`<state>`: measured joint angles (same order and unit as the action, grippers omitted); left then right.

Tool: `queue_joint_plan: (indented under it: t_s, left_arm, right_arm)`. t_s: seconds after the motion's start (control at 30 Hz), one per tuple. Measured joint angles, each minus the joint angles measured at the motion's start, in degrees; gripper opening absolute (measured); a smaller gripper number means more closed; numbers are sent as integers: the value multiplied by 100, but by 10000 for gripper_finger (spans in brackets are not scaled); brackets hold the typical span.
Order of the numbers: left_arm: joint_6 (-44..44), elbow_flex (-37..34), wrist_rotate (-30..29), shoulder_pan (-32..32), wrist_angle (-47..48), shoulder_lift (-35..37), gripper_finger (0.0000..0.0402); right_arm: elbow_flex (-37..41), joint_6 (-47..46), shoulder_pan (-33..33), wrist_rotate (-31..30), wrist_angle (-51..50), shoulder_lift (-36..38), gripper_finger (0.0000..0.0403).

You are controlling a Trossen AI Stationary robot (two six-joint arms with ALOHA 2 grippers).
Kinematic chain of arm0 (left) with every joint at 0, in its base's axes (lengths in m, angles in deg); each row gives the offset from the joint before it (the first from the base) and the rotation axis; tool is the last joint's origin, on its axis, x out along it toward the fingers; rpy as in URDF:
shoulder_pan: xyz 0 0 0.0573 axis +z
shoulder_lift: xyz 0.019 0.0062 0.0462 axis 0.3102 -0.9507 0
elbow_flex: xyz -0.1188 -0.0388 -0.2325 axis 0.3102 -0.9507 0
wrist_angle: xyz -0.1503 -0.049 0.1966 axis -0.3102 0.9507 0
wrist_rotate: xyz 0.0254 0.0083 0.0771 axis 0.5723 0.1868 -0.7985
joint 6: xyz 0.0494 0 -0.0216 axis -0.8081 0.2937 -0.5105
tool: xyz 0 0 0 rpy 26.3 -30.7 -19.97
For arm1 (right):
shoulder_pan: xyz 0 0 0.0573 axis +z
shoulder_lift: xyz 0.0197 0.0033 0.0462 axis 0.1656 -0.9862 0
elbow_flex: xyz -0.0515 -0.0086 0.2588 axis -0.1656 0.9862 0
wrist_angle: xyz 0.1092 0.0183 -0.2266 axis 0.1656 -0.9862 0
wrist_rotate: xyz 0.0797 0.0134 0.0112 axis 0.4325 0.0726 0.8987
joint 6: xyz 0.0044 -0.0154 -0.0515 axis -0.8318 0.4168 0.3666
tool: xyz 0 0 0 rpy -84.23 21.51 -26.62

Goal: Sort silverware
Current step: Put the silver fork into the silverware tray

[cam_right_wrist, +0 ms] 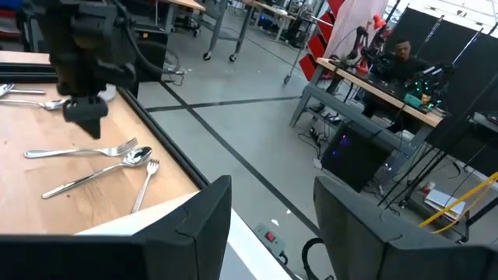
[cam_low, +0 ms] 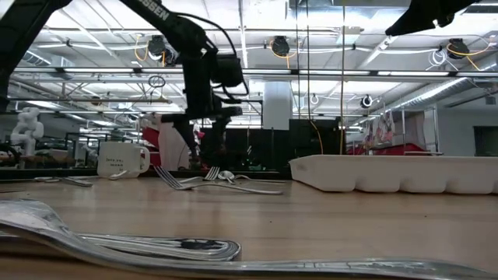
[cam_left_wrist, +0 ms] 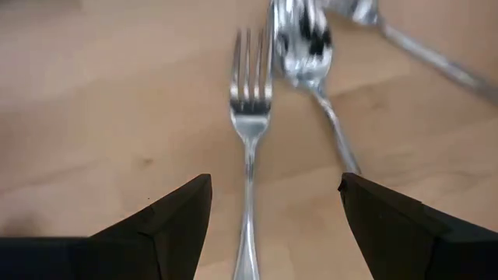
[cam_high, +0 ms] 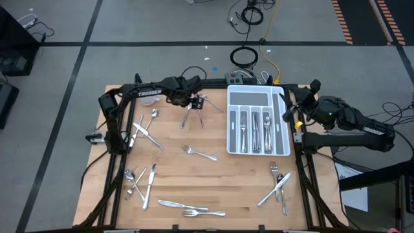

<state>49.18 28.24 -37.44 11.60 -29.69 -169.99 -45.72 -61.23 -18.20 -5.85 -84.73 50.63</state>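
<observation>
Shiny forks, spoons and knives lie scattered flat on the wooden table. My left gripper hovers low over a small cluster near the far edge; it is open. In the left wrist view its fingers stand on either side of a fork's handle without touching it. A spoon lies just beside that fork. The low view shows the gripper just above these pieces. My right gripper waits open at the table's right edge, beside the tray.
A white compartmented tray with several pieces in it sits at the far right. A mug stands at the far edge, left of the left gripper. More silverware lies at the left, centre, near edge and near right.
</observation>
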Motion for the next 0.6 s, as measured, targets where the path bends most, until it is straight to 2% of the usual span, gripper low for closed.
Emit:
queue_joint_plan:
  t_s: [0.13,0.4,0.6]
  left_arm:
    - [7,-524,721,94,-692,0,287]
    - [146,-980,714,154,-1051,0,287]
    - [149,-1136,1039,210,-1620,-103,287]
  right_arm:
    - [0,8,0,5,-8,0,174]
    - [0,11,2,20,-8,0,173]
    - [0,11,0,22,-6,0,173]
